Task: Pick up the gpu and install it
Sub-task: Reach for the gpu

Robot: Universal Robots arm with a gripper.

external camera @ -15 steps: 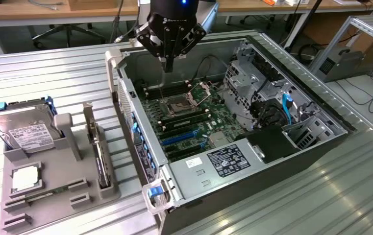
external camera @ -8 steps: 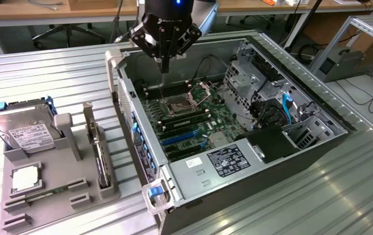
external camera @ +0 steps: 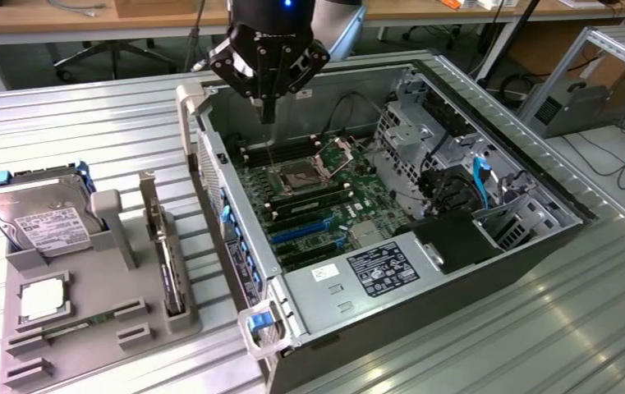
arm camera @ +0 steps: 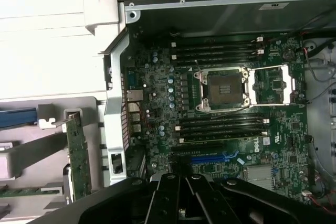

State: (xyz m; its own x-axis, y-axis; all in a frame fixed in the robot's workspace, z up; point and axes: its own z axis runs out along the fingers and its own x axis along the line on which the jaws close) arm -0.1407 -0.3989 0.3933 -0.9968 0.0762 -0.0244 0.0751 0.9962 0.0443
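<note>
Closed, empty gripper [external camera: 267, 111] hangs above the open case [external camera: 209, 160], with the gpu [external camera: 165, 250] upright outside, at the exterior view's left.

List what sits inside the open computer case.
A green motherboard with a CPU socket, blue expansion slots, a labelled power supply. Whatever lies under the supply is covered.

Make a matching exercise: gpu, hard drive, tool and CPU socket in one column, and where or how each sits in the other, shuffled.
1. gpu
2. hard drive
3. tool
4. CPU socket

A. shut, above the open computer case
B. on the motherboard
C. white label, blue rails
D. on edge in the grey holder

Pairs: 1-D, 2-C, 3-A, 4-B
</note>
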